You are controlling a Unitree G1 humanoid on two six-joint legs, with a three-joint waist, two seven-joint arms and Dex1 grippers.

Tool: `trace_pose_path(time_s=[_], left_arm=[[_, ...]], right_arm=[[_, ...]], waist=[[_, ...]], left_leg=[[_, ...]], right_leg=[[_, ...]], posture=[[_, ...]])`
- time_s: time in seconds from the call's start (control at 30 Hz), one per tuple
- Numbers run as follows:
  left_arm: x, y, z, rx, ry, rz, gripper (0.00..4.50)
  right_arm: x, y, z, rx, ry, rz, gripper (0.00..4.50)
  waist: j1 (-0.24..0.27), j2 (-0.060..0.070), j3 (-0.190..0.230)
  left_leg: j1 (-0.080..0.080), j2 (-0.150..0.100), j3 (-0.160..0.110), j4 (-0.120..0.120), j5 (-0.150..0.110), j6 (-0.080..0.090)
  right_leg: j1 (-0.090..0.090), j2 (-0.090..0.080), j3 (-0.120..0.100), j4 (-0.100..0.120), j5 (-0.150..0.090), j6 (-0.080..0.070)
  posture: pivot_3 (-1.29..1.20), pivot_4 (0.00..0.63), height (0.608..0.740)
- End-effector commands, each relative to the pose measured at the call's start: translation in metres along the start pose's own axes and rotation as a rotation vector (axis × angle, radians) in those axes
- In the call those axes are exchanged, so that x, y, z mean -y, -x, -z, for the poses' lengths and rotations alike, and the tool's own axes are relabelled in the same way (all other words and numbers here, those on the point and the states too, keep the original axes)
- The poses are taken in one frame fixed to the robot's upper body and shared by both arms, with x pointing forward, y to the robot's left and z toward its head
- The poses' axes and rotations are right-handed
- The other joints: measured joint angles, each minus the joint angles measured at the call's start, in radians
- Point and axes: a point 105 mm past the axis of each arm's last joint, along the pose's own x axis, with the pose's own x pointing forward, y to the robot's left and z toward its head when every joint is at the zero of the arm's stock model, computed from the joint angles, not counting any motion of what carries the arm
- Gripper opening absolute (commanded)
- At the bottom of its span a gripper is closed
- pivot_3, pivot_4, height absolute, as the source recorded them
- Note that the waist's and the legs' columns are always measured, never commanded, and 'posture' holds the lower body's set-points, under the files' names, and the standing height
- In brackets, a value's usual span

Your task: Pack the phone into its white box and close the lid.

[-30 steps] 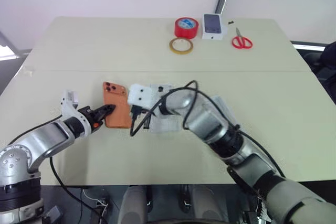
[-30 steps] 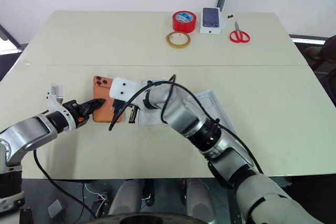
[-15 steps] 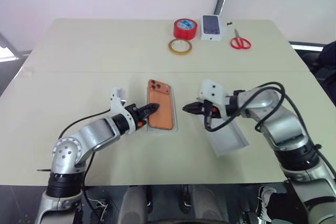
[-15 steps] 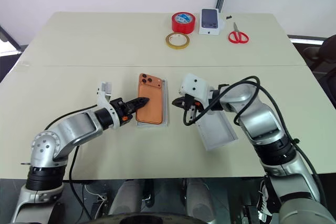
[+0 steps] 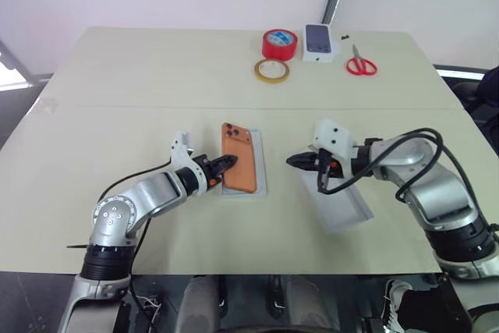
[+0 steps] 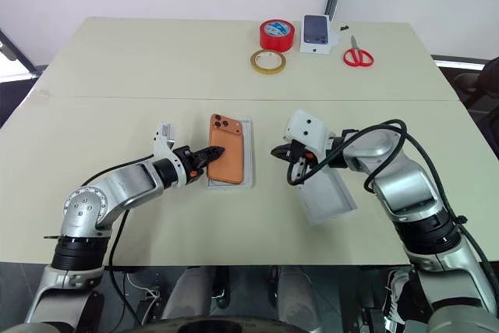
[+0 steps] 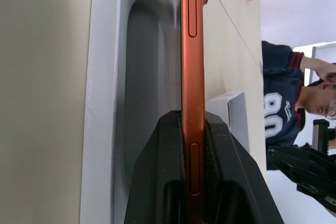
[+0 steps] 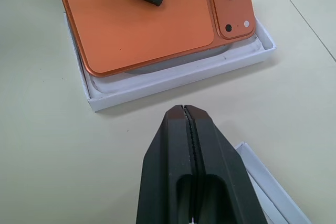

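Seen from above, a pale table (image 6: 117, 60) with the phone (image 6: 228, 148), metallic orange and camera side up, now carried across from further left to lie over the white box (image 6: 249, 154), a shallow tray near the table's middle. Left gripper (image 6: 212, 151) pinching the phone's near long edge, black fingers (image 7: 176, 182) clamped on either side of the thin orange body; in the left wrist view, phone raised on that edge above the tray's moulded floor, so tilted and not yet dropped flat. Right gripper (image 6: 278, 150), pressed shut on nothing, pulled back from over the tray to hover just right of it, tips pointing toward the phone. Lid (image 6: 329, 196) uncovered by that retreat, lying open side up under the right forearm. Red tape roll (image 6: 277, 35), yellow tape ring (image 6: 267, 61), small printed phone box (image 6: 316, 33) and red scissors (image 6: 358, 56) along the far edge, untouched. Judged from this: phone aligned with its tray, release and seating next, lid closing still to come.
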Motion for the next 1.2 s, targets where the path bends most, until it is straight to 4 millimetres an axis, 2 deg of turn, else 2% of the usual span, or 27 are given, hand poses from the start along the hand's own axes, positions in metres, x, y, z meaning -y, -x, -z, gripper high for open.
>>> trace_pose_path(time_s=[0.03,0.4,0.5,0.7,0.73,0.9,1.07,1.2], left_arm=[[0.016,0.000,-0.005,0.018,-0.027,0.066,0.12],[0.014,-0.009,0.000,0.007,-0.020,0.065,0.12],[0.014,-0.008,0.000,0.007,-0.024,0.066,1.32],[0.017,-0.005,0.002,-0.008,-0.056,0.076,4.29],[0.019,-0.004,0.001,-0.011,-0.068,0.080,4.46],[0.024,0.006,0.001,-0.051,-0.205,0.069,4.46],[0.023,0.017,0.004,-0.130,-0.433,0.010,4.46],[0.021,0.023,-0.004,-0.134,-0.556,-0.034,4.46]], right_arm=[[0.006,0.007,-0.007,0.031,0.030,0.032,0.00],[0.008,0.004,-0.004,0.023,0.037,0.038,0.00],[0.008,0.004,-0.003,0.025,0.038,0.040,0.00],[0.010,0.004,-0.001,0.015,0.033,0.051,0.00],[0.011,0.004,0.000,0.011,0.032,0.055,0.00],[0.014,0.006,0.003,-0.001,0.031,0.067,0.00],[0.017,0.008,0.005,-0.009,0.031,0.077,0.00],[0.018,0.008,0.005,-0.010,0.035,0.079,0.00]], waist=[[0.000,0.000,0.000],[0.017,0.000,0.000],[0.017,0.000,0.000],[0.017,0.000,0.000],[0.017,0.000,0.000],[0.015,0.000,0.000],[0.016,0.000,0.000],[0.017,0.001,0.000]], left_leg=[[0.000,0.000,0.000,0.000,0.000,0.000],[0.000,0.000,0.000,0.000,0.000,0.000],[0.000,0.000,0.000,0.000,0.000,0.000],[0.001,0.000,0.000,0.001,0.000,0.000],[0.002,0.000,0.000,0.001,0.000,0.000],[0.002,0.000,0.000,0.000,0.000,0.000],[0.001,0.000,0.000,0.000,0.000,0.000],[0.001,0.000,0.000,0.000,-0.001,-0.001]], right_leg=[[0.000,0.000,0.000,0.000,0.000,0.000],[0.000,0.000,0.000,0.000,0.000,0.000],[0.000,0.000,0.000,0.000,0.000,0.000],[0.002,0.000,0.000,0.000,0.000,0.000],[0.002,0.000,0.000,0.000,0.000,0.000],[0.002,0.000,0.000,0.000,0.000,0.000],[0.001,0.000,0.000,-0.001,0.000,0.000],[0.001,-0.001,0.000,-0.001,0.000,0.000]], posture=[[0.00,0.150,0.740],[0.00,0.150,0.740],[0.00,0.150,0.740],[0.00,0.150,0.740],[0.00,0.150,0.740],[0.00,0.150,0.740],[0.00,0.150,0.740],[0.00,0.150,0.740]])
